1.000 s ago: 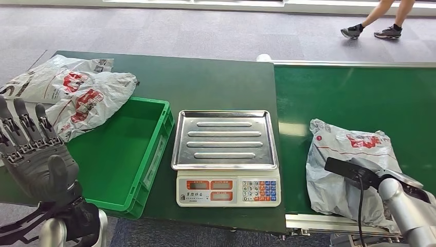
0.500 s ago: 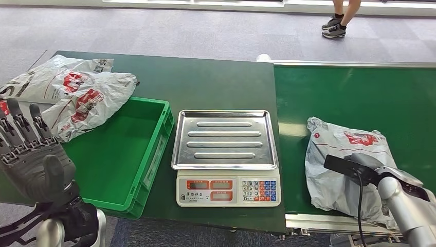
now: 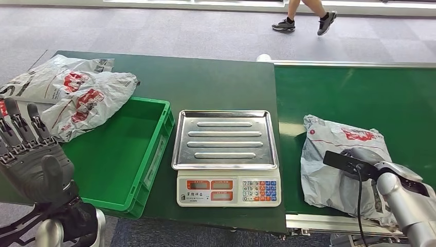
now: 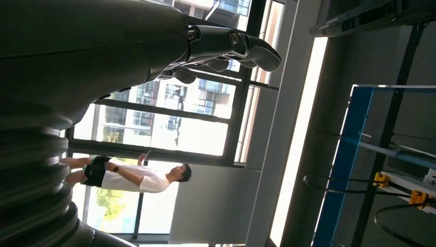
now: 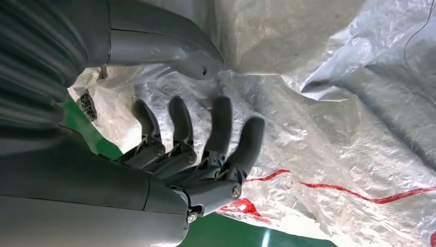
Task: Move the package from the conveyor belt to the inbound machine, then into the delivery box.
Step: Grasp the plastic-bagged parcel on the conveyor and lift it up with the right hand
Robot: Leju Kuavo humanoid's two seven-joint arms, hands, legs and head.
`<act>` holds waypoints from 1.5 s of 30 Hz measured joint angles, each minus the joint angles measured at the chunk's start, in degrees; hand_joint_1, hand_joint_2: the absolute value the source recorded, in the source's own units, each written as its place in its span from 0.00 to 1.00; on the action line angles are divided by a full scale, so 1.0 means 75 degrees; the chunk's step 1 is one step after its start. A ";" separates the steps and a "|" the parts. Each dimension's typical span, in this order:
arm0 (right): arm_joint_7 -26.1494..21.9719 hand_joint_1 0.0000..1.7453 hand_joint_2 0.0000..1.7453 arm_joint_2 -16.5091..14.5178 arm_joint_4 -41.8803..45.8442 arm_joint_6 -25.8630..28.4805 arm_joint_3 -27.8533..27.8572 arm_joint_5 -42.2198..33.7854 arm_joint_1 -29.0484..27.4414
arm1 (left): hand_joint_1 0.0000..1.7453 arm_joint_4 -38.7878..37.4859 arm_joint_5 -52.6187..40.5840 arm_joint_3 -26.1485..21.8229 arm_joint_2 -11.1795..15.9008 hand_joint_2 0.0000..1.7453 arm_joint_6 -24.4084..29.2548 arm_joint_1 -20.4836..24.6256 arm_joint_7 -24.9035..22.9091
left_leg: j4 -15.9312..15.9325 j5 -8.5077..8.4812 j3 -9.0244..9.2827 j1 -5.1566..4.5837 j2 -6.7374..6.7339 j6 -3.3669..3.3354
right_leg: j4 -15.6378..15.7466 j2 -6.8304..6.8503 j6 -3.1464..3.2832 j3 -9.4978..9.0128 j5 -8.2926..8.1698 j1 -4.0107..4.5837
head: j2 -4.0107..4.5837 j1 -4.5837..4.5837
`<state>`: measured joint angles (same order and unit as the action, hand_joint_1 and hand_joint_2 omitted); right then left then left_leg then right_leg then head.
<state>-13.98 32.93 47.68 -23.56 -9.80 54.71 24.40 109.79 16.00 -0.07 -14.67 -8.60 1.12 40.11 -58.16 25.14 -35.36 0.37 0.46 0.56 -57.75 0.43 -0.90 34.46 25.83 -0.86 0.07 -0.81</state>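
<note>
1. Grey carpet floor (image 3: 169,31) stretches beyond the dark green tabletop (image 3: 205,82).
2. A person's legs (image 3: 306,13) cross the floor beyond the tabletop.
3. Tall bright windows (image 4: 169,118) stand behind the person (image 4: 133,175).

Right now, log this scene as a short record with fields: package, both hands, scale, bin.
package: grey plastic bag lying on the green conveyor belt, right of the scale
right hand: over the bag, fingers spread against its plastic, not closed on it
left hand: raised beside the bin, holding nothing, fingers apart
scale: steel tray bare
bin: green crate, two more bags lying over its far left corner
</note>
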 joint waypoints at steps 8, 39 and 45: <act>-0.0145 0.00 1.00 0.0012 0.0087 -0.0325 -0.0130 -0.0222 -0.0158 | 0.00 -0.0026 0.0002 0.0000 0.0000 1.00 0.0014 0.0050 0.0000 | 0.0000 0.0000 0.0002 0.0000 -0.0003 0.0000 | 0.0000 -0.0005 0.0000 0.0000 0.0000 0.0000 | 0.0000 0.0000; -0.0454 1.00 1.00 0.0080 0.1186 -0.0749 -0.1872 -0.1015 -0.0999 | 0.00 -0.0123 0.0154 0.0014 0.0106 1.00 0.0274 0.0112 0.0000 | 0.0001 0.0004 0.0021 0.0003 -0.0019 0.0006 | 0.0000 -0.0022 0.0002 -0.0013 0.0002 0.0004 | 0.0000 0.0000; -0.0478 1.00 1.00 0.0114 0.1228 -0.0652 -0.1978 -0.1055 -0.0922 | 0.00 -0.0122 0.0154 0.0005 0.0119 1.00 0.0237 0.0108 0.0000 | 0.0001 0.0004 0.0020 0.0002 -0.0016 0.0005 | 0.0000 -0.0019 0.0001 -0.0016 0.0002 0.0002 | 0.0000 0.0000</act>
<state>-17.56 33.78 56.89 -28.45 -24.63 46.80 17.49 108.87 17.15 -0.03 -13.77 -6.82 1.93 40.11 -58.15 25.17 -35.20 0.38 0.34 0.60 -57.75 0.29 -0.89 34.34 25.84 -0.85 0.07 -0.81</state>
